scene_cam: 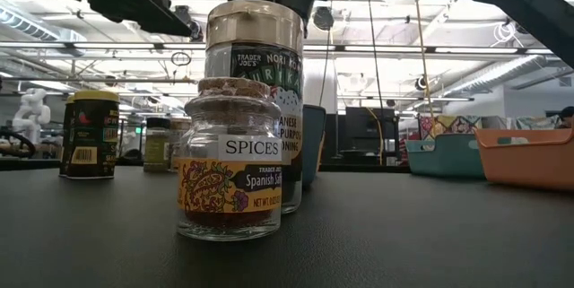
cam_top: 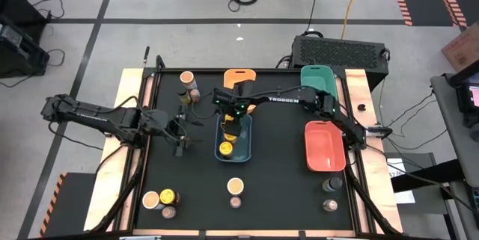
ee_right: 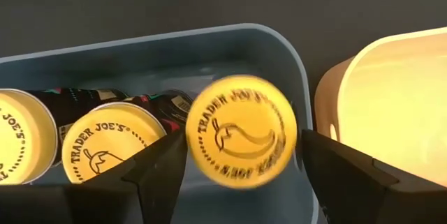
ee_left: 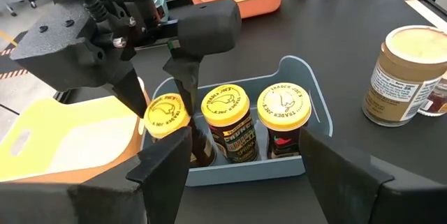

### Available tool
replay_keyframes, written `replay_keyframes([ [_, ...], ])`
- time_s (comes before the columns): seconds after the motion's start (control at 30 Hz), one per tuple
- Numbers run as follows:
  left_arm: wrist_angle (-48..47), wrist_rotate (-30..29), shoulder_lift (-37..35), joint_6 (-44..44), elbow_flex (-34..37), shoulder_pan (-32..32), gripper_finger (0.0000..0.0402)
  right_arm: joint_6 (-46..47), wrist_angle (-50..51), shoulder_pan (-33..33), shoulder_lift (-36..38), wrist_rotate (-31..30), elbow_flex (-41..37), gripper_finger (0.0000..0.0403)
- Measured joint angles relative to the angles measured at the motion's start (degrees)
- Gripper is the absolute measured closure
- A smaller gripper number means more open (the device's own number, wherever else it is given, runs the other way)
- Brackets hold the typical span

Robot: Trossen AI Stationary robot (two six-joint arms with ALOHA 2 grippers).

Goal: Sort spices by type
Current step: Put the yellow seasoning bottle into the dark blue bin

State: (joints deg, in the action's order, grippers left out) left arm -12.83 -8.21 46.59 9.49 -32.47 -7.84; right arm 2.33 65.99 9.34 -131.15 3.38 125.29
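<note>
Three yellow-lidded cylindrical spice jars stand in a row in the blue rectangular plastic tray (cam_top: 243, 149) at the table's centre: one (ee_left: 285, 109) at the row's end, one (ee_left: 225, 107) in the middle, and one (ee_left: 166, 114) between the right end effector's fingers.

Right arm: reaches in from the right side, elbow over the table's far half, right end effector (cam_top: 230, 124) pointing down into the blue tray. Its fingers flank the yellow lid (ee_right: 242, 132) with a small gap on each side; whether they touch the jar cannot be told.

Left arm: stretched in from the left edge, left end effector (cam_top: 182, 134) low over the black table (cam_top: 284, 188), left of the blue tray, fingers partly apart, nothing between them.

Other stock: orange tray (cam_top: 238, 78), green tray (cam_top: 317, 78), red tray (cam_top: 324, 146); a peach-topped tub (cam_top: 188, 80) at the far left; a tub (cam_top: 235, 187) and small jar near the front centre; more jars at the front left and front right.

Hard to read: the low view is largely blocked by a glass jar (scene_cam: 230, 162) labelled "SPICES" and a taller tub (scene_cam: 260, 55) behind it.
</note>
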Motion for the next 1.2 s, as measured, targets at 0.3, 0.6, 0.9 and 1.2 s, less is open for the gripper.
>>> replay_keyframes([
  [0.3, -0.2, 0.0, 0.0, -0.2, 0.0, 0.0, 0.0135, 0.0, 0.1, 0.0, 0.0, 0.0, 0.0, 0.0131],
  [0.6, -3.5, -0.3, 0.0, -4.0, -0.7, 0.0, 0.0135, 0.0, 2.1, 0.0, 0.6, -0.1, 0.0, 0.0131],
  [0.9, -4.8, -2.1, 0.0, -9.2, -1.4, 0.0, 0.0135, 0.5, 4.3, -0.1, 3.2, -0.1, 0.0, 0.0131],
  [1.2, -11.3, -2.8, 0.0, -18.1, -3.6, 0.5, 0.0135, 2.1, 7.0, -1.3, 9.4, 2.8, 0.0, 0.0131],
])
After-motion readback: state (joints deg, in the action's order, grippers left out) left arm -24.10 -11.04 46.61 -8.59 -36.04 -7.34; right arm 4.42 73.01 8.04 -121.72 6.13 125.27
